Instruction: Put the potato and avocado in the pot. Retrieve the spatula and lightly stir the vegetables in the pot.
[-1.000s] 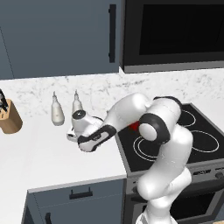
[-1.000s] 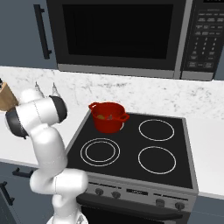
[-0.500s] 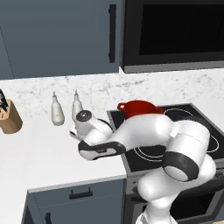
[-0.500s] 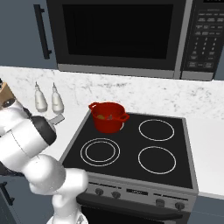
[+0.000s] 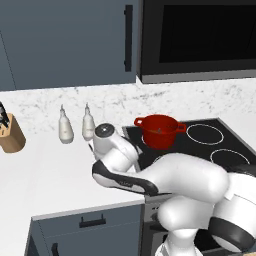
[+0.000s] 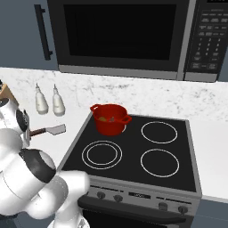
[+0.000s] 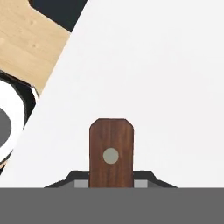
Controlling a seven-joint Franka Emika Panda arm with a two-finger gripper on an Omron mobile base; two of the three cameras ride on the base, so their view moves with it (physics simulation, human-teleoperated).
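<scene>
My gripper [image 7: 111, 183] is shut on the spatula [image 7: 111, 148], whose brown handle end sticks out between the dark tips over the white counter. In the right base view the spatula [image 6: 50, 130] lies level just left of the stove, grey blade pointing at the cooktop, handle running into my gripper [image 6: 29, 132]. The red pot [image 6: 110, 119] stands on the back left burner, to the right of the blade. Small ochre and dark pieces show inside it, too small to tell potato from avocado. The pot [image 5: 159, 131] also shows behind my arm in the left base view.
Two white bottles [image 5: 65, 129] [image 5: 88, 125] stand at the wall left of the stove [image 6: 133, 153]. A wooden knife block [image 5: 11, 134] sits further left. My own bulky arm [image 5: 170, 185] lies low across the counter's front edge. A microwave [image 6: 124, 35] hangs above.
My arm has folded down and swung toward the front, uncovering the pot in the left base view. The pot and bottles have stayed put.
</scene>
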